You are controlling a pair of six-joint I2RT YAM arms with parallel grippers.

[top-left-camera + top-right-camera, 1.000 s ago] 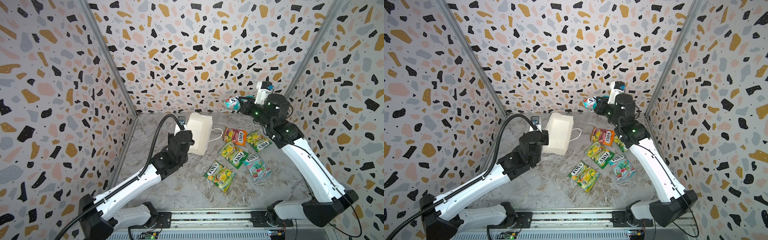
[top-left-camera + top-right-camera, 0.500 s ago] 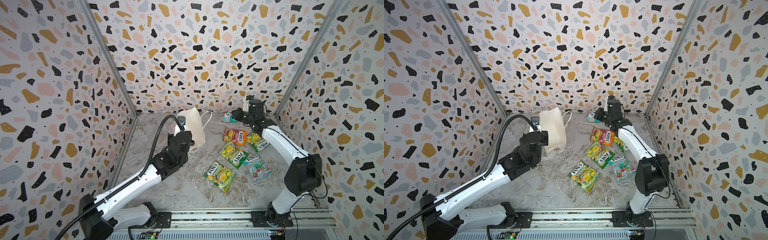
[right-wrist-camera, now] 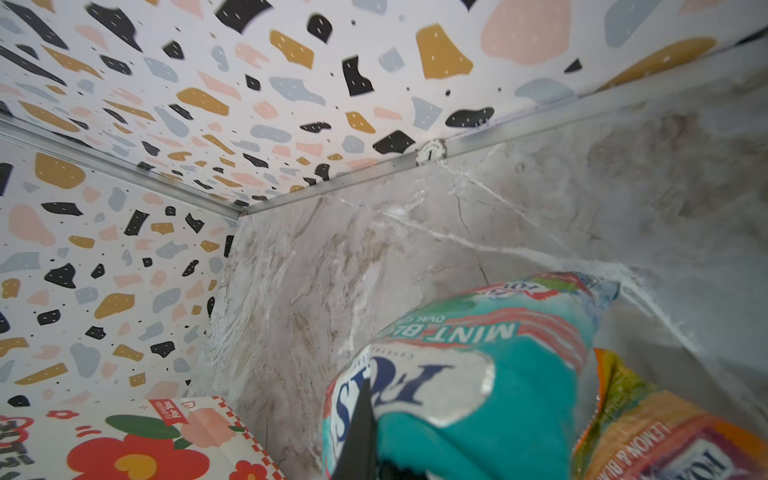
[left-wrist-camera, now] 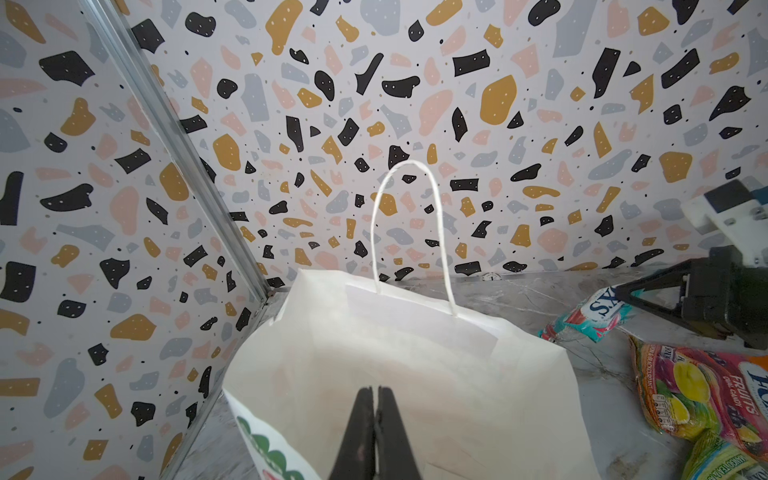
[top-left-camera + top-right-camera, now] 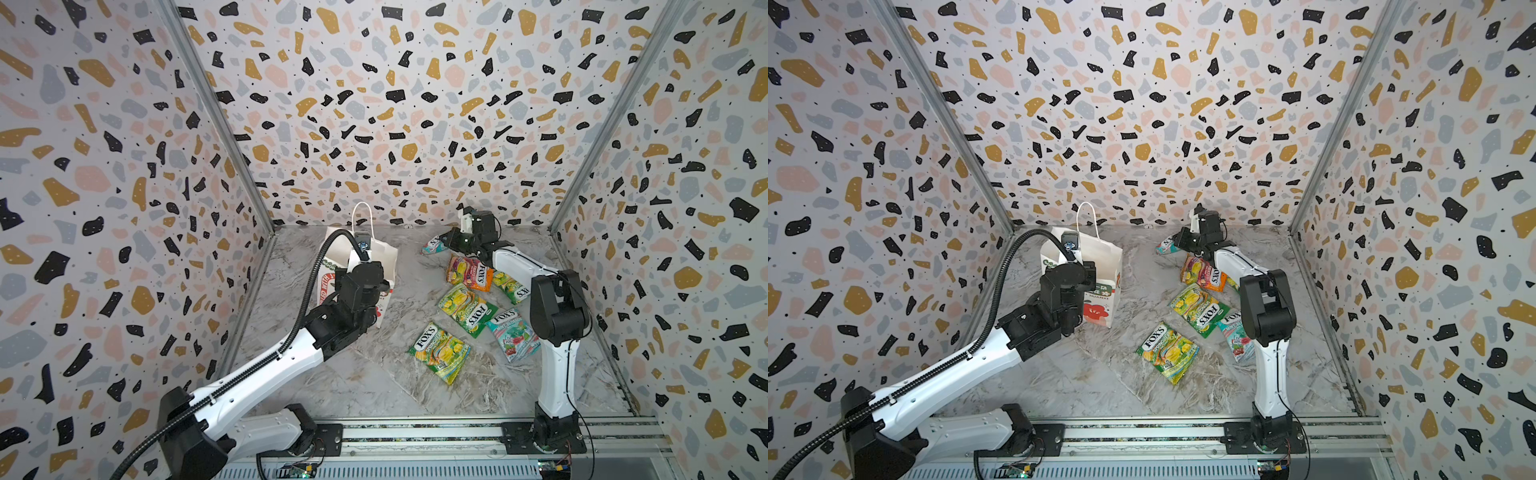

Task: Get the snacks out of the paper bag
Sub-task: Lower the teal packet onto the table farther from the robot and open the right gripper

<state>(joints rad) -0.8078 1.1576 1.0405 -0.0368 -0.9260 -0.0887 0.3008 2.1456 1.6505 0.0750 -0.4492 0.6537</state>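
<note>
The white paper bag (image 5: 380, 254) (image 5: 1102, 259) stands upright at the back left, mouth up and one cord handle raised. My left gripper (image 4: 375, 391) is shut on the bag's near rim. My right gripper (image 5: 446, 242) (image 5: 1177, 242) sits low by the back wall, shut on a teal snack packet (image 5: 432, 246) (image 3: 478, 374) whose far end droops to the table. Several more snacks lie flat on the right: an orange-pink one (image 5: 469, 272), green-yellow ones (image 5: 467, 307) (image 5: 440, 351) and a teal one (image 5: 513, 338). What lies at the bottom of the bag is hidden.
Speckled walls (image 5: 374, 124) close the cell on three sides, the back one close behind my right gripper. A metal rail (image 5: 415, 432) carrying both arm bases runs along the front. My right arm's upright link (image 5: 557, 316) partly hides the nearest packets in a top view.
The bag went from lying tilted on its side to standing upright in my left gripper. My right arm came down from high up, carrying the teal packet to the table's back.
</note>
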